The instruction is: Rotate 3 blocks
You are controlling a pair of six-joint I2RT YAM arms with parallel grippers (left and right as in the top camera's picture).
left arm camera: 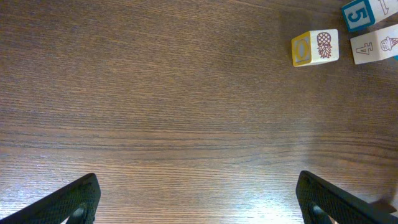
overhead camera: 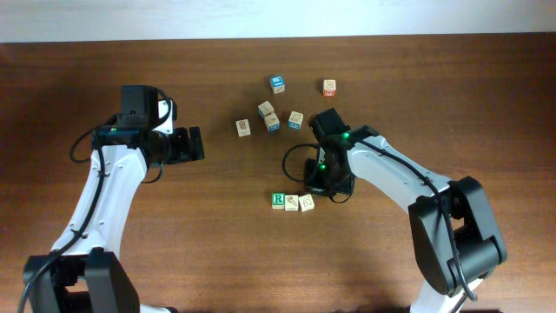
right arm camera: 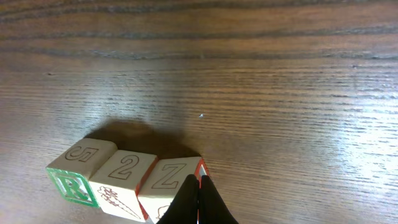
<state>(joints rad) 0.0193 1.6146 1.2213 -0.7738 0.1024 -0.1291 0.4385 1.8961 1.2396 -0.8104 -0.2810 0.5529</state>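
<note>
Overhead, the three blocks [overhead camera: 292, 203] lay in a short row on the table [overhead camera: 200, 243], just in front of the right arm and well apart from the other cubes [overhead camera: 272, 120] scattered farther back. In the right wrist view the row read, from its left, as the green "R" block [right arm camera: 73, 185], the "2" block [right arm camera: 122, 172] and the "Z" block [right arm camera: 166, 179] with its red border. Each sat close to its neighbour, the "Z" block slightly askew.

The right claw [right arm camera: 199, 188] had its fingers pressed together with nothing between them. Its tip sat at the far right corner of the "Z" block, on or just over the red edge; whether it actually touched the wood could not be told. The left claw [left arm camera: 199, 205] hung with its fingers spread wide over bare table, holding nothing, with a pineapple cube [left arm camera: 316, 47] well ahead of it.

The risk lay in how tightly the row was packed. A closed tip nudging one corner would probably pass its push straight into the "2" block and on to the "R", so the whole line could slide or fan out instead of one cube turning in place. The tip was also narrow and set on an edge. It could slip off the corner and skate along the table, or ride up and tip the cube onto another face. A push aimed too near the cube's middle would shove it rather than spin it.
</note>
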